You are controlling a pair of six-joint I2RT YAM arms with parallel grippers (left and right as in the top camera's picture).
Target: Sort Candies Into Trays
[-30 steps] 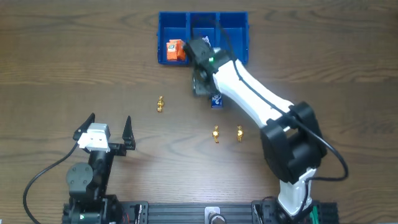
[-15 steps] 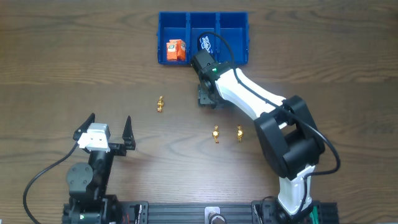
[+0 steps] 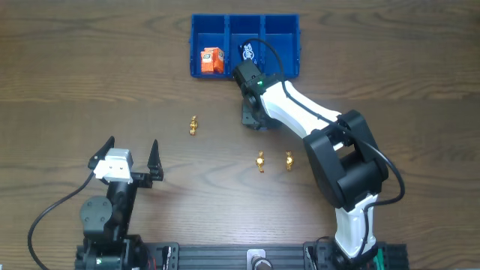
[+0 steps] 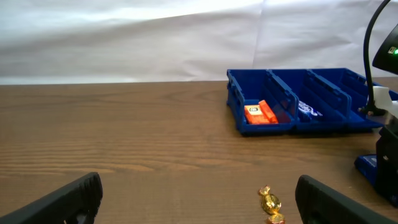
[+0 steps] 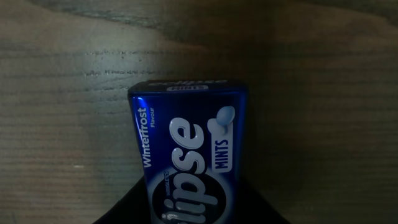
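A blue mint tin lies flat on the wooden table, just in front of the blue three-compartment tray. My right gripper is lowered right over it and covers it in the top view; an edge of the tin shows in the left wrist view. The tray's left compartment holds an orange pack. A blue pack lies in the middle compartment. Three gold-wrapped candies lie loose on the table. My left gripper stands open near its base, holding nothing.
The right arm stretches diagonally across the table's middle toward the tray. One gold candy lies just ahead of the left gripper. Bare wood lies to the left and far right.
The right gripper has come away from the tray and down onto the blue mint tin, which was visible beside it a second ago. The left arm has stayed still.
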